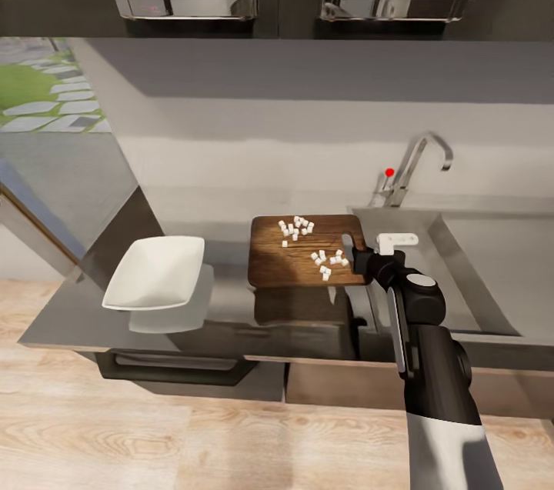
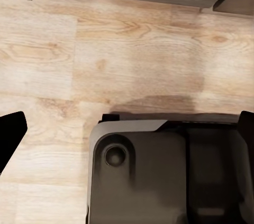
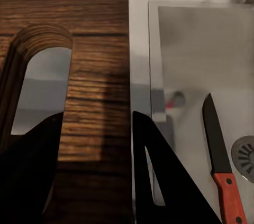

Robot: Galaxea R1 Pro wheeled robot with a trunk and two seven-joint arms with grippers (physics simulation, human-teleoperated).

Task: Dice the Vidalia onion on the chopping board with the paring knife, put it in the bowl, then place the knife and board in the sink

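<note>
Right arm extended forward; right gripper (image 3: pixel 95 166) fingers straddling chopping board (image 1: pixel 277 259) edge. Left gripper (image 2: pixel 127 129) fingers spread, empty.

Dark grained wood chopping board (image 1: pixel 288 263), brushed steel sink (image 1: pixel 492 259), glossy white bowl (image 1: pixel 154 275)

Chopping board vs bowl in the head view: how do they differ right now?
The chopping board is flat, dark brown wood; the bowl is white, square, with flaring sides. The chopping board carries the diced Vidalia onion in scattered pale chunks; the bowl holds nothing. The right claw straddles the chopping board's handle-slot edge, while nothing touches the bowl. Only the bowl sits on the grey countertop; the chopping board is held up off it.
</note>
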